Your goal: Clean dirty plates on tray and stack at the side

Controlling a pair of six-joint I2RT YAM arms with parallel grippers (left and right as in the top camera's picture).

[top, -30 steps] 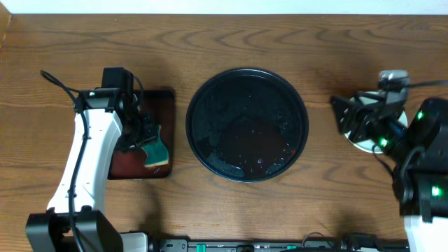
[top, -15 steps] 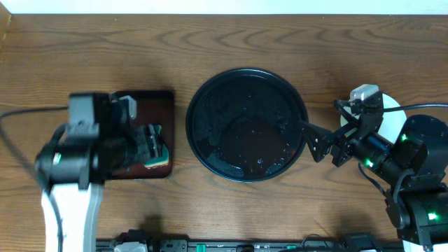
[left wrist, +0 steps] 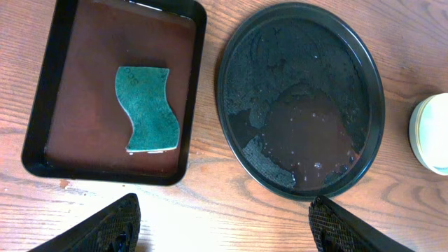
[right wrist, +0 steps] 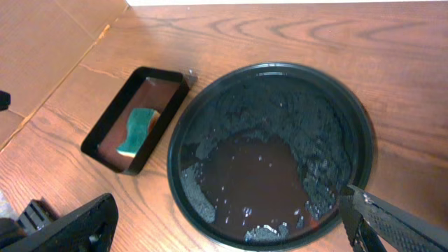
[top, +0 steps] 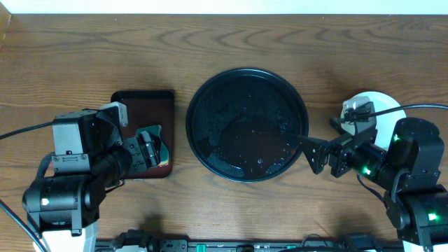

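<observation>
A brown wood-grain tabletop [top: 231, 38] fills the overhead view under soft, even light; a pale white strip [top: 224, 5] runs along its far edge, and a tan cardboard-like surface [right wrist: 42, 49] lies beyond its left edge

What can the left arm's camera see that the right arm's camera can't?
Only the left wrist camera shows the plates, sitting on the table beside the black tray, plus the open left hand. Only the right wrist camera shows a plain brown surface past the table's edge, plus the open right hand. Both show the black tray, wet inside with no plates in it, the red-brown tray, the green sponge lying in it, and the wooden table.
</observation>
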